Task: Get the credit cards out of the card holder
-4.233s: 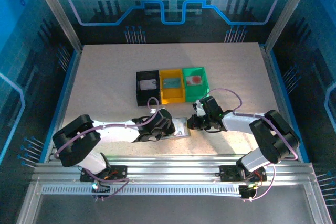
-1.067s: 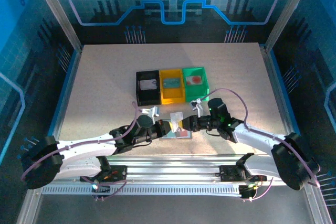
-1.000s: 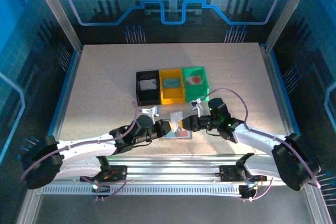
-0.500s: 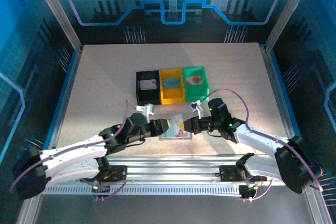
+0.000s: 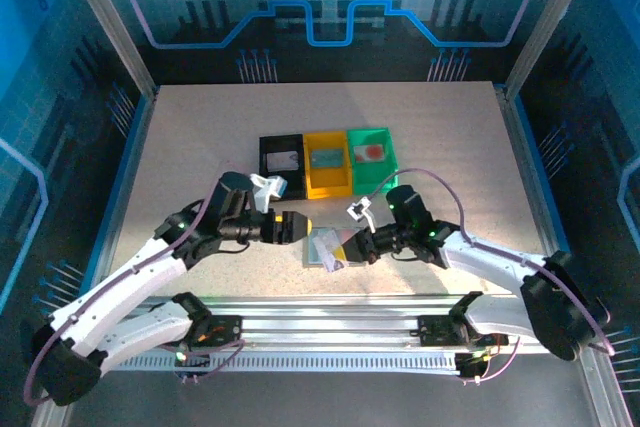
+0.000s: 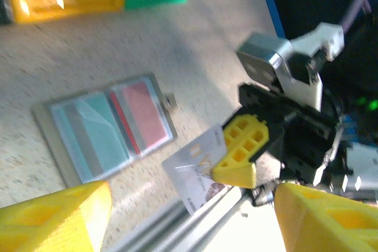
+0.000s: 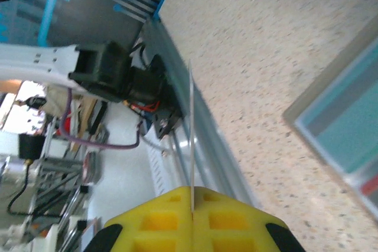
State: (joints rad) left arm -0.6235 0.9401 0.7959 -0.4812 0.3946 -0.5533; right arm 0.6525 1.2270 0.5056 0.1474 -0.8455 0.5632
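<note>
Clearly, the right gripper [image 7: 192,198] has its yellow fingers [image 6: 239,153] pressed together on a pale thin rectangular card [image 6: 190,168], which is held off the speckled beige tabletop [image 5: 200,137]. From the right wrist the card is edge-on, a thin line running straight out from the fingertips, with the aluminium rail [image 5: 330,312] of the table's near edge beyond it. Between the two grippers' fingers lies the flat grey folding card holder [image 6: 106,128], spread open and face up. Its long axis runs roughly along the near edge, slightly tilted, and its small tab clasp [image 6: 169,101] points toward the right fingers. A reddish rectangle sits in the pocket nearer the tab, with a teal pocket next to it. The left gripper [image 5: 293,227] hovers with its yellow fingers [image 6: 59,212] spread wide apart and holding nothing, the holder just ahead of them. Beyond both sets of fingers, a black bin [image 5: 282,190], a yellow bin [image 5: 328,187] and a green bin [image 5: 372,179] stand side by side in a row. Bare tabletop stretches wide to either side of the fingers, while the rail lies near the holder.
</note>
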